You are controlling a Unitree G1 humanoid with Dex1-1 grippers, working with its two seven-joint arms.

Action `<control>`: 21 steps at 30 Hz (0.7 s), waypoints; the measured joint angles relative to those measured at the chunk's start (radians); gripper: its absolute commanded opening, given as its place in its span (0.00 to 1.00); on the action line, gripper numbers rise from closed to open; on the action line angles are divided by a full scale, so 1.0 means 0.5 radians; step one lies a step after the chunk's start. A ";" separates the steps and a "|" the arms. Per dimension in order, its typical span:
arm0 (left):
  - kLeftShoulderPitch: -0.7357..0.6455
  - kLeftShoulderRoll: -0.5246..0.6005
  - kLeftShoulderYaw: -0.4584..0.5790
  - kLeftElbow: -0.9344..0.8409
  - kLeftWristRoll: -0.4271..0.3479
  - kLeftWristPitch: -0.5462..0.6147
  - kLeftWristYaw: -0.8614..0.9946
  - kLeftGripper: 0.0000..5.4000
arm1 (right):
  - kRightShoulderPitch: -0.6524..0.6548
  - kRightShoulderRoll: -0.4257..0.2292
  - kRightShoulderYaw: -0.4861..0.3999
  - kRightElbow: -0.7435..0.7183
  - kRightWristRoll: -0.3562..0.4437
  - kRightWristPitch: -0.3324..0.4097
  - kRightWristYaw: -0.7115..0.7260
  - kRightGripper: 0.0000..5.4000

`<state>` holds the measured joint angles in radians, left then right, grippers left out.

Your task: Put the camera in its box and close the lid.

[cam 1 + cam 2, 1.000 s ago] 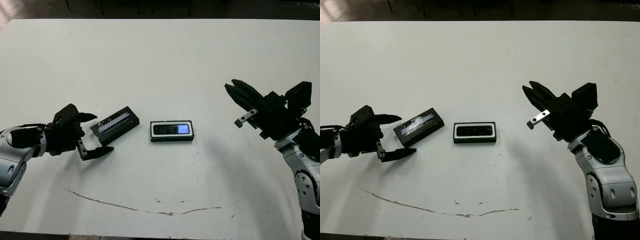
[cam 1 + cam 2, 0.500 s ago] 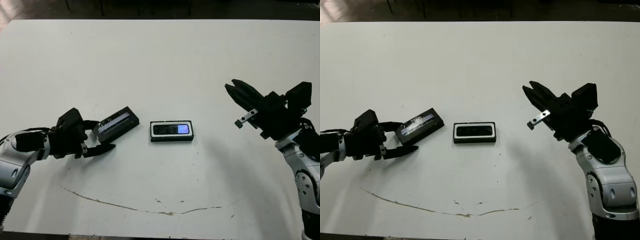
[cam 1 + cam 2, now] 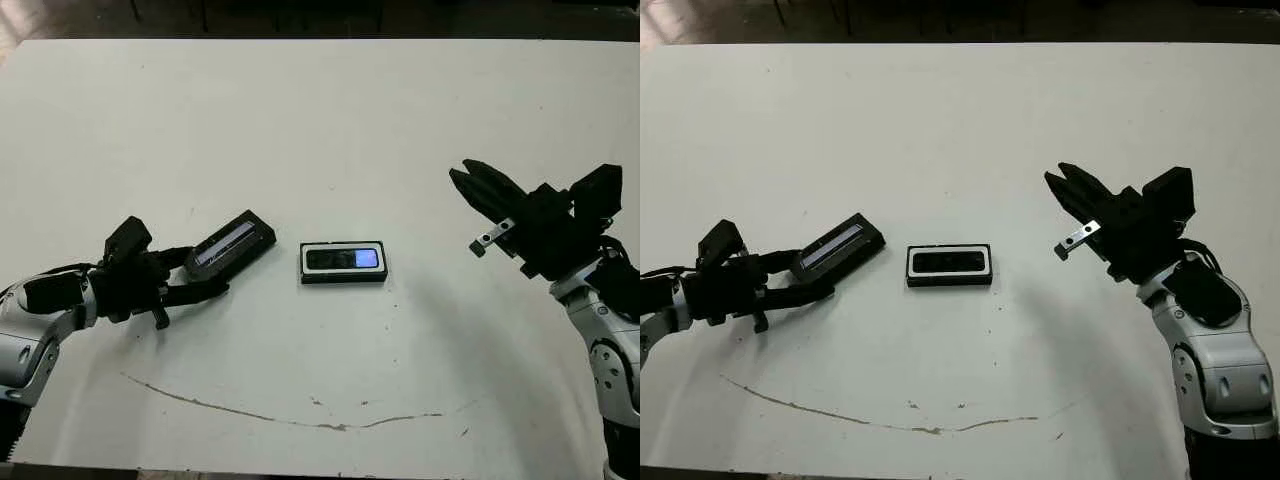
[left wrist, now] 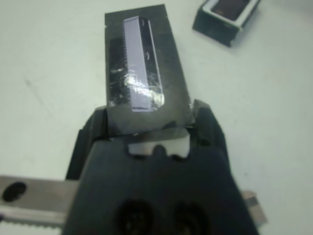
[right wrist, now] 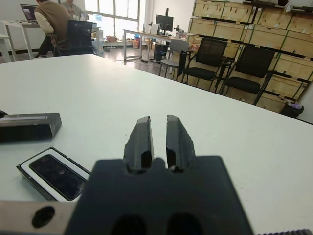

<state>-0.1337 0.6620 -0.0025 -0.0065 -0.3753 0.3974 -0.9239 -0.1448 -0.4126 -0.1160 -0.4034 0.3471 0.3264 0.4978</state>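
The camera [image 3: 341,259], a slim black bar with a glossy blue patch, lies inside the white-lined box [image 3: 304,263] at the table's middle. Left of the box is the lid [image 3: 234,242], black with a silvery stripe and tilted. My left gripper [image 3: 203,270] is shut on the lid's near end; in the left wrist view the lid [image 4: 142,73] sits between both fingers. My right gripper [image 3: 468,181] hovers shut to the right of the box, holding nothing. The right wrist view shows its fingers [image 5: 142,137] close together, with the box [image 5: 49,172] and the lid [image 5: 27,126] off to the left.
A thin brown mark [image 3: 300,415] runs across the white table [image 3: 320,120] near its front edge. Beyond the table, the right wrist view shows black chairs [image 5: 244,68], stacked crates and a seated person [image 5: 51,19] at a desk.
My left gripper has closed from wide open onto the lid's near end. The lid has tilted and turned a little. The right arm, box and camera have not moved.
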 measured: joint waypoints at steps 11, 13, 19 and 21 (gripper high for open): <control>0.022 -0.020 0.125 -0.326 -0.175 0.179 0.070 0.29 | -0.003 -0.027 0.002 0.002 -0.004 0.017 0.001 0.00; -0.030 -0.015 0.109 -0.367 -0.170 0.134 0.044 0.29 | -0.003 -0.028 0.002 0.004 -0.004 0.017 0.001 0.00; -0.302 -0.007 -0.049 -0.318 -0.078 0.056 -0.082 0.29 | -0.005 -0.032 0.003 0.013 -0.005 0.009 0.001 0.00; -0.385 -0.008 -0.114 -0.282 -0.036 0.055 -0.097 0.29 | -0.005 -0.034 0.003 0.013 -0.005 0.010 0.001 0.00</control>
<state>-0.3262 0.6581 -0.0597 -0.1477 -0.3935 0.4250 -0.9723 -0.1473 -0.4294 -0.1145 -0.3970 0.3446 0.3312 0.4984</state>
